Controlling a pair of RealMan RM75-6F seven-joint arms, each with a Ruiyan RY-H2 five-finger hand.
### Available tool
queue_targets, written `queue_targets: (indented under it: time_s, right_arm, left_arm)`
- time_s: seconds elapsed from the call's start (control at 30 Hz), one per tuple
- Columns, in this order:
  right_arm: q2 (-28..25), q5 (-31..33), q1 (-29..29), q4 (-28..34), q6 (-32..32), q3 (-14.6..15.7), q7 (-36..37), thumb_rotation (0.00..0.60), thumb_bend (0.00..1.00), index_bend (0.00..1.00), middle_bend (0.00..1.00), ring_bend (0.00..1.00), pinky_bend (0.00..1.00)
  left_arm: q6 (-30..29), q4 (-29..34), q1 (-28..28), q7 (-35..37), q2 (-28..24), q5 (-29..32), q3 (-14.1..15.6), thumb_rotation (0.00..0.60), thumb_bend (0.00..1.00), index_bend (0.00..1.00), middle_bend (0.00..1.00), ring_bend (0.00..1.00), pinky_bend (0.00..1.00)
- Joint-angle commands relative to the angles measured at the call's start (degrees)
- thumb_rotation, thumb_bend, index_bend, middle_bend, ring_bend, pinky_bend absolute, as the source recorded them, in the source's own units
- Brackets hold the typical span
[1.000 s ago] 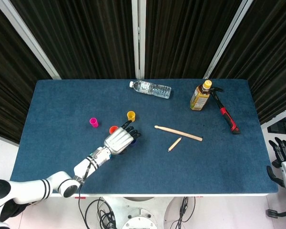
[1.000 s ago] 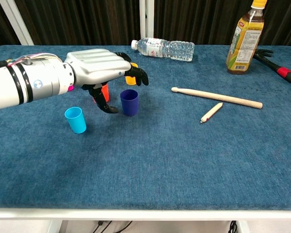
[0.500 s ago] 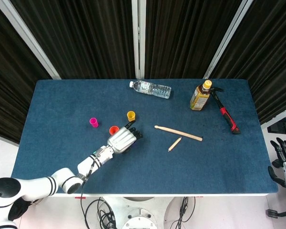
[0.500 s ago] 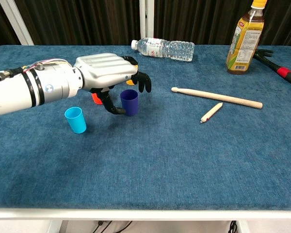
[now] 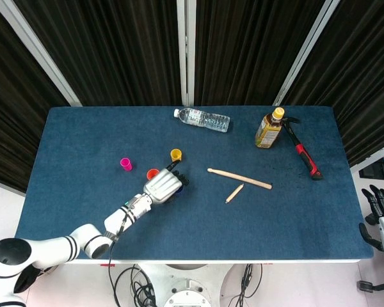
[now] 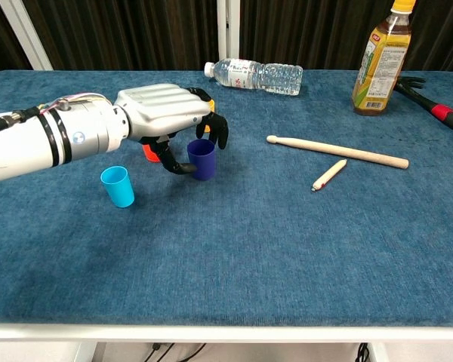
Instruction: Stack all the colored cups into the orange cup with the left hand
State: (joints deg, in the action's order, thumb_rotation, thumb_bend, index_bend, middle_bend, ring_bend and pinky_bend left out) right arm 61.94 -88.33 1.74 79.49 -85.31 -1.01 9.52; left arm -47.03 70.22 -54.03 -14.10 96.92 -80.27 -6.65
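My left hand (image 6: 170,121) reaches over the table's left middle, seen from above as the left hand (image 5: 161,187). Its thumb and fingers wrap a dark blue cup (image 6: 202,158) that stands on the cloth. A light blue cup (image 6: 118,186) stands in front of the forearm. Behind the hand, a red-orange cup (image 5: 152,173) shows only as an edge in the chest view (image 6: 148,153). A yellow-orange cup (image 5: 175,154) and a pink cup (image 5: 125,164) stand farther back. My right hand (image 5: 381,211) hangs beyond the table's right edge, fingers apart and empty.
A water bottle (image 5: 202,119) lies at the back. A brown sauce bottle (image 5: 269,129) and a red-handled hammer (image 5: 304,153) are at the back right. A long wooden stick (image 5: 240,178) and a short one (image 5: 234,193) lie in the middle.
My left hand moved down a little at the dark blue cup, and its fingers curled in around it. The right hand stayed put.
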Motion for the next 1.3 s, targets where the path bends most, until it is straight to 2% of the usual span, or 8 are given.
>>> queue_targets:
  time_s: [0.03, 0.5, 0.67, 0.9, 1.13, 1.3]
  right_arm:
    - [-0.01, 0.05, 0.02, 0.07, 0.07, -0.01, -0.13, 0.6, 0.35, 0.0, 0.0, 0.0, 0.0]
    - [0.09, 0.14, -0.12, 0.14, 0.01, 0.01, -0.37, 0.6, 0.36, 0.0, 0.0, 0.0, 0.0]
    - [0.05, 0.24, -0.03, 0.18, 0.08, -0.14, -0.42, 0.6, 0.36, 0.0, 0.0, 0.0, 0.0]
    - [-0.09, -0.31, 0.22, 1.09, 0.18, 0.01, -1.63, 0.6, 0.36, 0.0, 0.0, 0.0, 0.0]
    - [-0.44, -0.96, 0.39, 1.97, 0.46, 0.44, -2.97, 0.6, 0.36, 0.0, 0.0, 0.0, 0.0]
    - [-0.53, -0.56, 0.46, 2.34, 0.63, 0.25, -3.25, 0.6, 0.36, 0.0, 0.0, 0.0, 0.0]
  left_arm:
    - [-0.68, -0.49, 0.09, -0.08, 0.3, -0.29, 0.06, 0.6, 0.31, 0.38, 0.38, 0.37, 0.02]
    - [-2.66, 0.86, 0.76, 1.07, -0.54, -0.82, 0.1, 0.6, 0.31, 0.44, 0.43, 0.41, 0.05]
    - [-5.34, 6.61, 1.37, -1.05, -4.88, -1.09, -1.18, 0.6, 0.31, 0.44, 0.43, 0.42, 0.06]
    - [-5.97, 12.64, 2.12, -6.34, -10.93, 2.81, -3.31, 0.6, 0.32, 0.45, 0.43, 0.43, 0.08]
    - [-4.79, 11.46, 2.91, -7.8, -12.14, 6.47, -2.9, 0.6, 0.33, 0.45, 0.44, 0.43, 0.08]
    - [-4.32, 10.87, 3.14, -7.65, -12.22, 6.78, -2.12, 0.6, 0.33, 0.46, 0.44, 0.43, 0.08]
